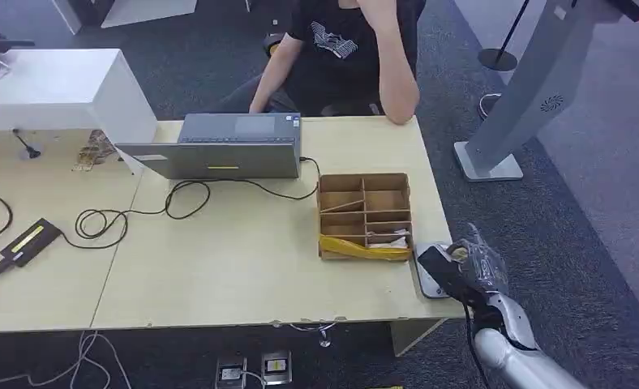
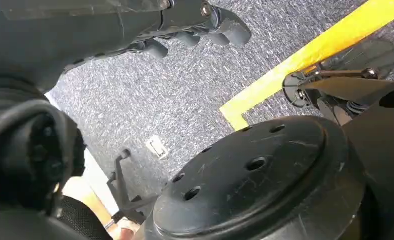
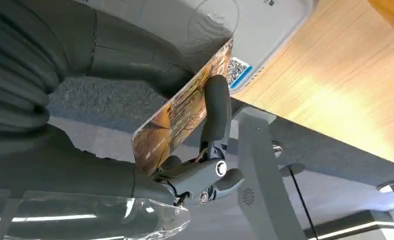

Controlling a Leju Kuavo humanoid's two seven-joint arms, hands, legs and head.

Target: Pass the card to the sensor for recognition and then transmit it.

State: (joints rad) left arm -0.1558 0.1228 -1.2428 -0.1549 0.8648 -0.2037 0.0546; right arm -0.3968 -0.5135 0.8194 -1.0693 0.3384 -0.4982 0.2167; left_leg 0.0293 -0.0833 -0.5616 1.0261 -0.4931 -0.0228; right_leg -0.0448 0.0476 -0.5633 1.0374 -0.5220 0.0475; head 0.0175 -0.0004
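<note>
My right hand (image 1: 476, 267) hovers at the table's front right corner, over the flat grey card sensor (image 1: 430, 279). It pinches a brown-and-orange card (image 3: 182, 107) between thumb and a dark finger (image 3: 216, 107), the card's edge close above the sensor's white top (image 3: 265, 30) with its blue QR label (image 3: 238, 71). In the head view the card (image 1: 436, 261) looks yellowish-tan. My left hand (image 2: 195, 25) hangs beside my body over grey carpet, fingers curled in, holding nothing.
A brown cardboard divider box (image 1: 365, 215) with yellow tape stands just left of the sensor. A laptop (image 1: 223, 146) and its cables lie farther back. A person (image 1: 353, 53) sits behind the table (image 1: 243, 259). A grey kiosk stand (image 1: 527, 97) is on the right.
</note>
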